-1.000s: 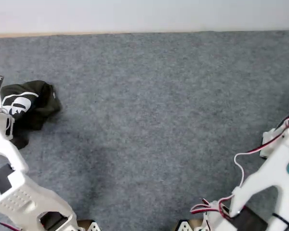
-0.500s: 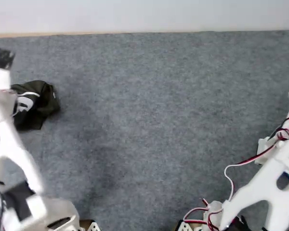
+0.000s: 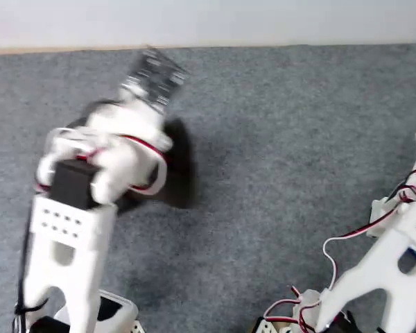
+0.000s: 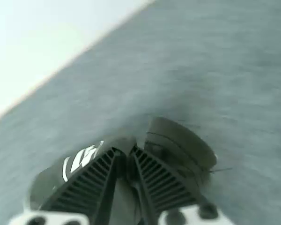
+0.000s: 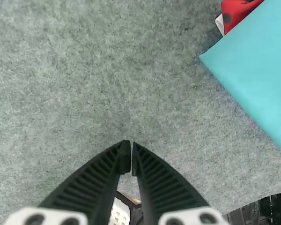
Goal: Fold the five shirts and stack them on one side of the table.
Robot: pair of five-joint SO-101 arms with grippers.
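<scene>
Grey felt [image 3: 277,139] is spread over the whole table, and a pale wall [image 3: 208,21] is seen beyond its far edge. Over the left half of the felt, toward the far edge, the left arm [image 3: 90,194] is stretched out. The left gripper [image 4: 129,152] is seen closed down to a thin slit, and the dark shirt [image 4: 178,140] is pinched between its fingers, with cloth bulging out on both sides of them. A white print [image 4: 79,159] is shown on the bunched fabric on one side. Whether the shirt is lifted clear of the felt or touches it cannot be told. The right arm [image 3: 388,263] is held at the right edge of the table. The right gripper [image 5: 131,143] is pressed together at the tips, with nothing between them, above bare felt. Near it a teal sheet [image 5: 257,70] is laid on the felt, and a red thing [image 5: 236,11] is seen just beyond the sheet's edge.
</scene>
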